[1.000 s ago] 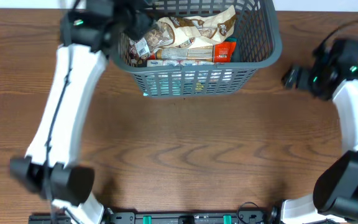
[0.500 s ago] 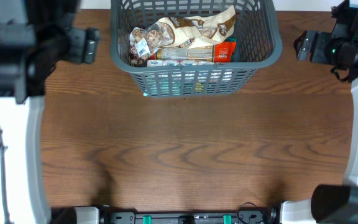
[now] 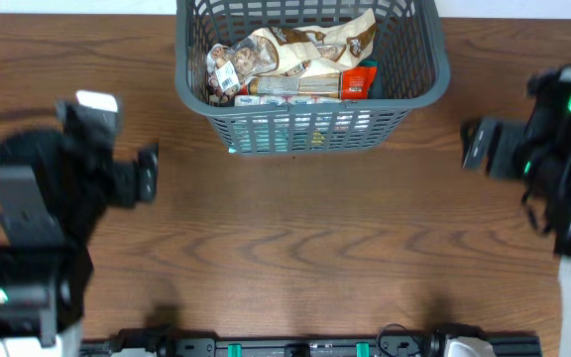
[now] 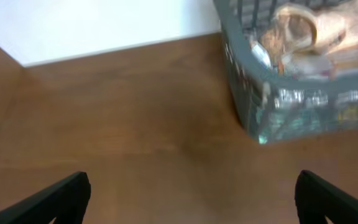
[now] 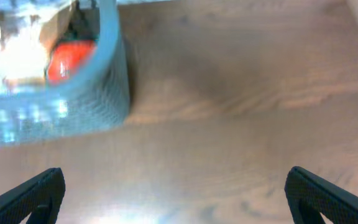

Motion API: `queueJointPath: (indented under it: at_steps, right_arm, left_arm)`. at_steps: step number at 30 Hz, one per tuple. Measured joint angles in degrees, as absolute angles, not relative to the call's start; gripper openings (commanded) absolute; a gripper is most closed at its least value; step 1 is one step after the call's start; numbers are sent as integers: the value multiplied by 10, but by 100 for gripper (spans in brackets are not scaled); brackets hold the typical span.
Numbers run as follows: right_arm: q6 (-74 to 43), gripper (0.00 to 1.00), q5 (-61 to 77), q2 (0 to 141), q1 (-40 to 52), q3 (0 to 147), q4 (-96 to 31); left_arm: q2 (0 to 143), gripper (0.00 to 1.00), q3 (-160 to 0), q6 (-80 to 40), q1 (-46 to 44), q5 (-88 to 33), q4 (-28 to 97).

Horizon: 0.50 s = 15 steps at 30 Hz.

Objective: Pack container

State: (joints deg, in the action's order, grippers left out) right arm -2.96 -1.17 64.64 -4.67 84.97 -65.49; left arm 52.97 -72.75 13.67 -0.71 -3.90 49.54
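Note:
The dark grey slotted container (image 3: 419,84) stands at the far middle of the table, holding several snack packets (image 3: 295,55) and an orange-red packet (image 3: 357,81). It also shows in the left wrist view (image 4: 241,93) and the right wrist view (image 5: 114,81). My left gripper (image 3: 149,174) is open and empty, left of and nearer than the container; its fingers frame bare wood in the left wrist view (image 4: 191,196). My right gripper (image 3: 476,147) is open and empty, to the right of the container, over bare wood in the right wrist view (image 5: 173,193).
The wooden table (image 3: 295,248) runs to a white surface beyond its far edge (image 4: 104,25). The two arm bases stand at the near edge.
The left arm has drawn back from beside the container's far left corner toward the near side of the table, and the right gripper has risen. The container and its packets have not moved.

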Motion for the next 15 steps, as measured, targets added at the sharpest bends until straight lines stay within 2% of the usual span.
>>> queueJointPath:
  at_steps: [4, 9, 15]
  right_arm:
    - [-37, 99, -14, 554, -23, 710, -601]
    - [-37, 99, -16, 439, -3, 552, -543]
    - [-37, 99, -22, 344, 3, 450, -525]
  left_arm:
    - [434, 100, -602, 137, -19, -41, 454]
    - [331, 99, -472, 139, -33, -41, 385]
    - [289, 99, -403, 139, -35, -40, 371]
